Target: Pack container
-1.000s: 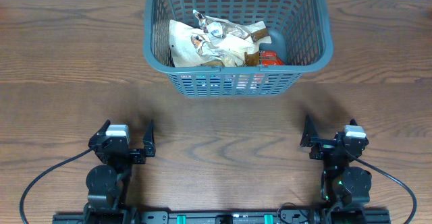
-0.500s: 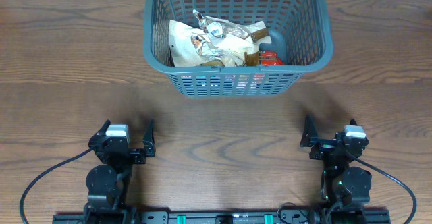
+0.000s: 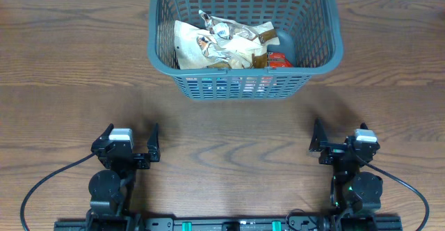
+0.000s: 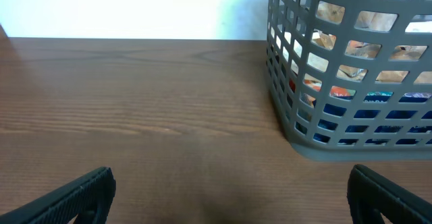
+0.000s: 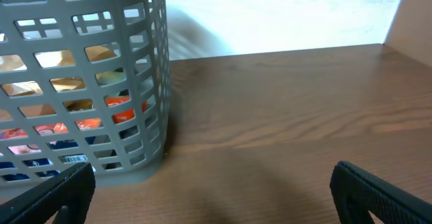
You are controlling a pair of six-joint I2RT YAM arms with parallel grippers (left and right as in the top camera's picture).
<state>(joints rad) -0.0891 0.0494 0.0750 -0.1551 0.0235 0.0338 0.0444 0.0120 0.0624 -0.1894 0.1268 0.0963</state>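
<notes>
The container (image 3: 334,46), a large dark grey lattice basket, stands at the far middle of the table. It also shows in the left wrist view (image 4: 283,116) and the right wrist view (image 5: 156,82). Inside lie several packets: crumpled pale and brown wrappers (image 3: 222,42) and a red packet (image 3: 279,61). My left gripper (image 3: 131,142) is open and empty near the front left. My right gripper (image 3: 335,138) is open and empty near the front right. Both sit well short of the container, with only bare wood between their fingers.
The wooden table (image 3: 69,71) stretches to both sides of the basket. A pale wall runs behind it in the left wrist view (image 4: 135,8). Black cables (image 3: 42,186) loop by the arm bases at the front edge.
</notes>
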